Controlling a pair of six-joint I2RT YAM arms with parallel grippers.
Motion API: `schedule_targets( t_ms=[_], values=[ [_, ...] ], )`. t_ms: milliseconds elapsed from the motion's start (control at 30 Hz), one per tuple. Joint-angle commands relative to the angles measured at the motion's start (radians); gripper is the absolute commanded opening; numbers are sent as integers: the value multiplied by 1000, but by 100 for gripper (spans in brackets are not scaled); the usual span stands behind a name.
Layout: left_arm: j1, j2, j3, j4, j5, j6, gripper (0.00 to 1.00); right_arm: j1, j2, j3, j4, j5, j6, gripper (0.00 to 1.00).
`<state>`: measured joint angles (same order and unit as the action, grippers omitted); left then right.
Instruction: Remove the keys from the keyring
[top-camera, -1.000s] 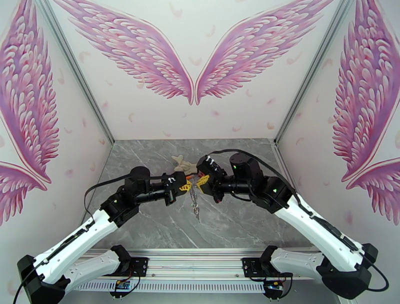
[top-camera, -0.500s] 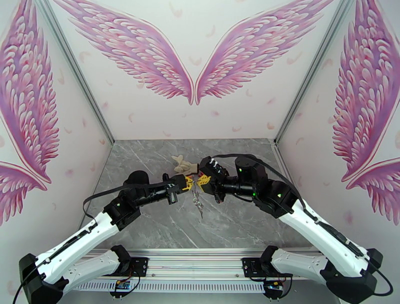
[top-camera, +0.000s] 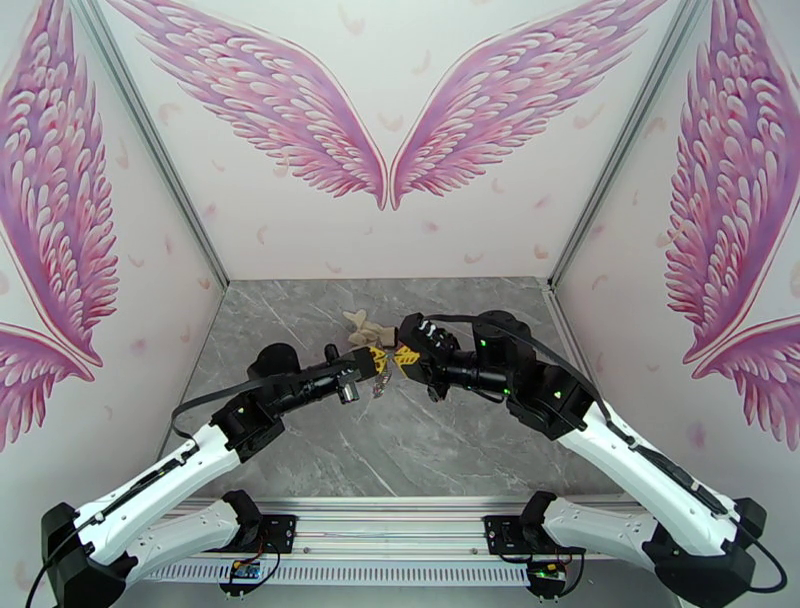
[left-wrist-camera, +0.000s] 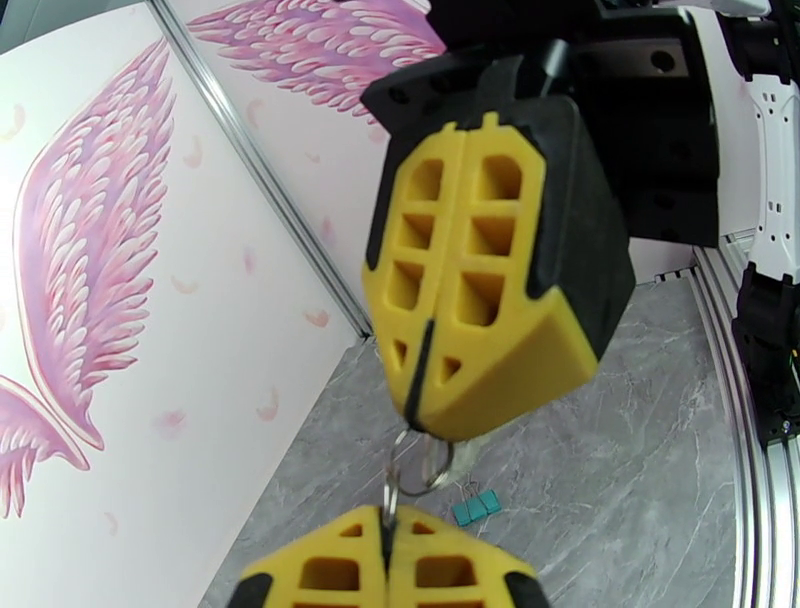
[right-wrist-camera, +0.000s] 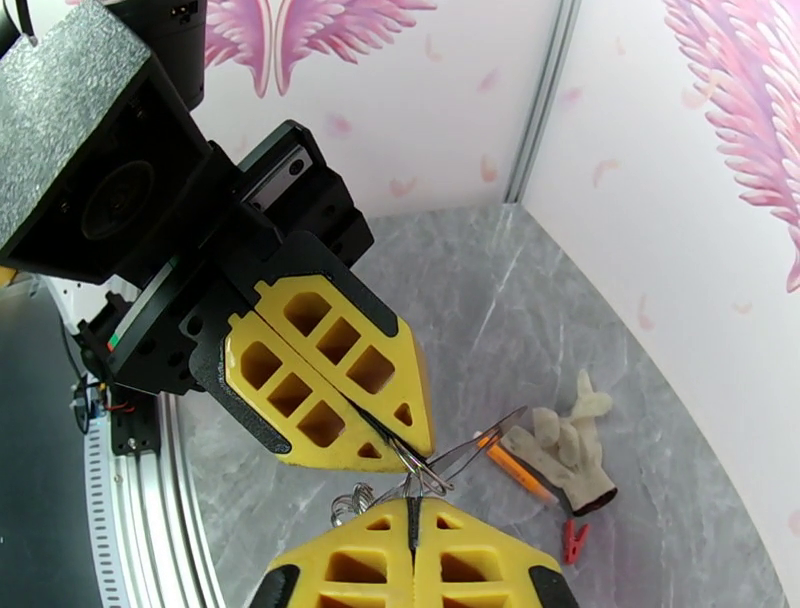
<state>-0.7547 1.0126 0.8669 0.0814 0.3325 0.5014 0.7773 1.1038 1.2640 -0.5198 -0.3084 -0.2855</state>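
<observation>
My two grippers meet tip to tip above the middle of the grey table. The left gripper (top-camera: 372, 363) is shut on a thin silver wire ring (left-wrist-camera: 422, 467), and its own yellow fingertips (left-wrist-camera: 350, 560) show at the bottom of the left wrist view. The right gripper (top-camera: 403, 358) is shut on the same small cluster of rings (right-wrist-camera: 430, 472) from the opposite side. The keys (top-camera: 378, 386) hang just below the two tips as a small silver bunch (right-wrist-camera: 350, 500). The dark oval keyring is hidden.
A cream glove (right-wrist-camera: 565, 450) lies on the table (top-camera: 450, 440) beyond the grippers, with an orange pen (right-wrist-camera: 515, 465) beside it and a small red clip (right-wrist-camera: 573, 540) nearby. Teal binder clips (left-wrist-camera: 475, 507) lie on the marble below the tips. Winged walls close in three sides.
Both grippers have drawn closer together and shifted slightly toward the back. The hanging keys, which dangled lower toward the front, have risen and swung left under the tips.
</observation>
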Motion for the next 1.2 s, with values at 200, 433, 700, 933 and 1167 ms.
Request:
schedule_targets(
  t_ms=[200,433,700,933,1167],
  values=[
    [0,8,93,-205,-37,-22,12,-9,39,67,-35,24,34,0],
    [3,-43,64,-229,22,-74,24,-62,58,81,-71,-80,62,0],
    [15,-77,-8,-105,90,-94,29,-161,39,33,-25,-266,112,0],
    [19,-29,5,-90,142,-34,35,-207,30,11,8,-376,134,0],
    [26,21,42,-84,126,-13,38,-219,33,-2,24,-422,138,0]
  ],
)
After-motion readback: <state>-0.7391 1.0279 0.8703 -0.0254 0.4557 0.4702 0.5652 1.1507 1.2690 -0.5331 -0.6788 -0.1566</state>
